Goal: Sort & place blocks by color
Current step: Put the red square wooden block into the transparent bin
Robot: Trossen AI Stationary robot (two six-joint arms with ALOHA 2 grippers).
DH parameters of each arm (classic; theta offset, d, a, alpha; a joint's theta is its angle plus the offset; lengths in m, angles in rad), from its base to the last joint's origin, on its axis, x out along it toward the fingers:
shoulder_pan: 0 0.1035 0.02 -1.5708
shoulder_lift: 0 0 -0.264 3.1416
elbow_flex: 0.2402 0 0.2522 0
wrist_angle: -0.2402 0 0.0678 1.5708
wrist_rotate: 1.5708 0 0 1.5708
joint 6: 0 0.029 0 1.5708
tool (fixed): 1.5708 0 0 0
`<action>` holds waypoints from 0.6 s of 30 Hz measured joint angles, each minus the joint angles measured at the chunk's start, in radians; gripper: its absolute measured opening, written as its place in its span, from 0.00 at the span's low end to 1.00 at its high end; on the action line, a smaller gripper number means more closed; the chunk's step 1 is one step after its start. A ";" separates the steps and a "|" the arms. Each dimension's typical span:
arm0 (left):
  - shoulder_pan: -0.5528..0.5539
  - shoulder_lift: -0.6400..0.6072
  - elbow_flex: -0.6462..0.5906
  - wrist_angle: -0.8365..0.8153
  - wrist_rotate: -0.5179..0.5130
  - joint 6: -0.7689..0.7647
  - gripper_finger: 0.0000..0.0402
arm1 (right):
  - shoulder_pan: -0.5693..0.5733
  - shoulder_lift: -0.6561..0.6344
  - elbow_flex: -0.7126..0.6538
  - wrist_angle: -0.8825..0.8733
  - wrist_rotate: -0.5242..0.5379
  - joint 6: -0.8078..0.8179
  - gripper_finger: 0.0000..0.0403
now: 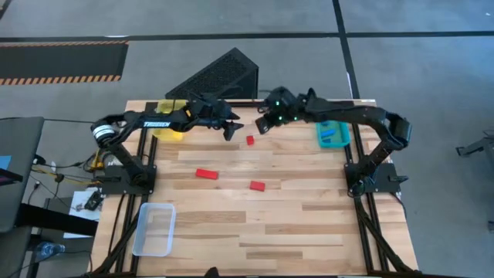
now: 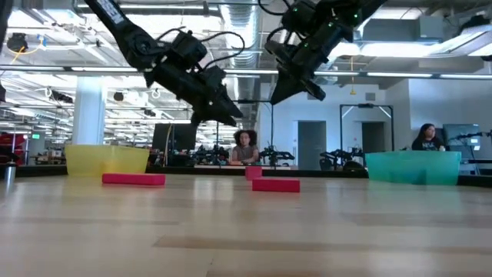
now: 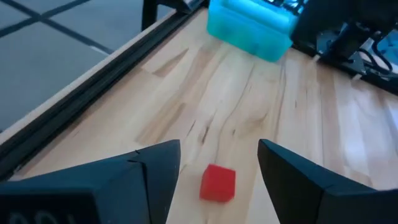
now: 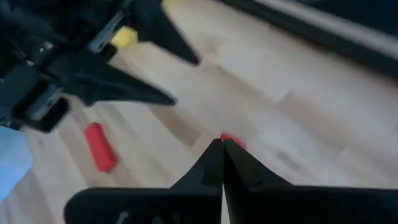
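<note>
Three red blocks lie flat on the wooden table. A small squarish one point(image 1: 250, 140) point(image 3: 217, 183) sits near the far middle, and two oblong ones point(image 1: 206, 174) point(image 1: 257, 185) lie nearer. My left gripper point(image 1: 230, 129) point(image 3: 217, 149) is open and raised above the table, just left of the squarish block, which shows beyond its fingertips. My right gripper point(image 1: 262, 123) point(image 4: 222, 144) is shut and hovers just right of that block, also raised point(image 2: 286, 91). A blue block point(image 1: 332, 136) lies in the teal tray point(image 1: 343, 139).
The yellow tray point(image 1: 168, 123) stands at the far left and the teal tray at the far right. A clear tray point(image 1: 154, 228) sits at the near left. A dark mesh box point(image 1: 220, 76) stands beyond the far edge. People show in the room behind point(image 2: 244, 146).
</note>
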 joint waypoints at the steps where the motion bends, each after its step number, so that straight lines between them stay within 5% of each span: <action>1: -0.001 0.022 0.000 0.028 0.004 -0.002 0.50 | 0.013 -0.002 -0.014 0.003 0.001 0.032 0.05; 12: -0.027 0.267 0.064 0.195 0.049 0.001 0.50 | 0.163 -0.029 -0.020 -0.111 0.193 0.243 0.13; 18: -0.043 0.326 0.165 0.046 -0.005 0.125 0.51 | 0.194 -0.077 -0.020 -0.232 0.281 0.300 0.13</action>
